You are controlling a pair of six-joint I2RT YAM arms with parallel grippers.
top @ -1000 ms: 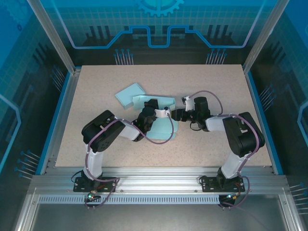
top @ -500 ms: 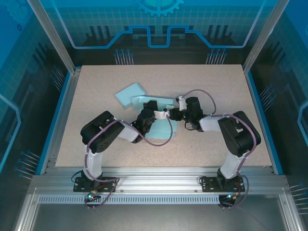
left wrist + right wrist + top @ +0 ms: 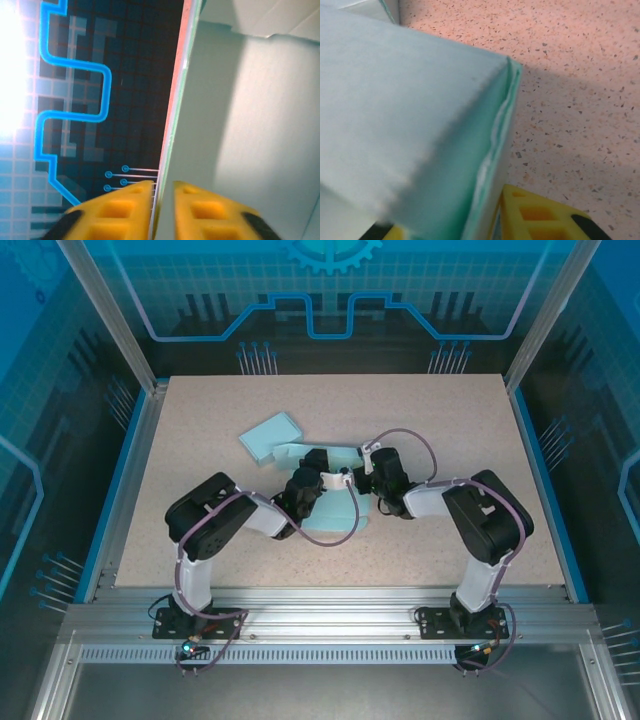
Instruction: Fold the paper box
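Observation:
The pale teal paper box (image 3: 338, 512) lies partly folded at the table's middle, one wall raised. My left gripper (image 3: 333, 478) is slightly open around that thin upright wall (image 3: 235, 125); its yellow fingers (image 3: 120, 212) stand apart at the wall's edge in the left wrist view. My right gripper (image 3: 361, 479) meets the box from the right. In the right wrist view a box corner (image 3: 445, 125) fills the narrow gap between its fingers. One yellow finger (image 3: 540, 217) touches the shaded wall, and the other barely shows at the bottom left. The jaws stand open around the corner.
A second, flat teal box (image 3: 271, 435) lies behind and left of the grippers. Speckled table (image 3: 460, 430) stretches free to the right and back. Blue rails and enclosure posts bound the table on all sides.
The right gripper has moved slightly left at the box's right corner. The left gripper has stayed on the raised wall.

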